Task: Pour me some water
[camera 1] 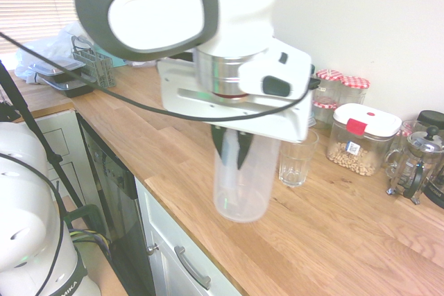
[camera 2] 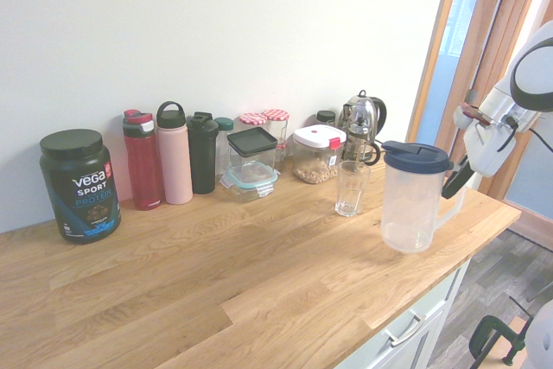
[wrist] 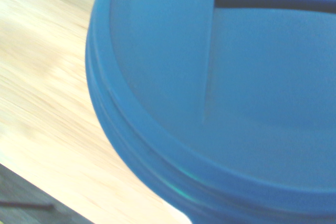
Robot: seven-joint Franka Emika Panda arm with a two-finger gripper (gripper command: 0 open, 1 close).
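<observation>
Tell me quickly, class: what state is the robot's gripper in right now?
Gripper: closed on the handle of the clear pitcher with the blue lid.

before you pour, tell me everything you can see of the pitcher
The pitcher is tall, translucent and plastic-looking, with a dark blue lid and a pale side handle. It is held upright just above the wooden counter, near the drinking glass. The dark fingers are at its handle, apparently gripping it.
</observation>
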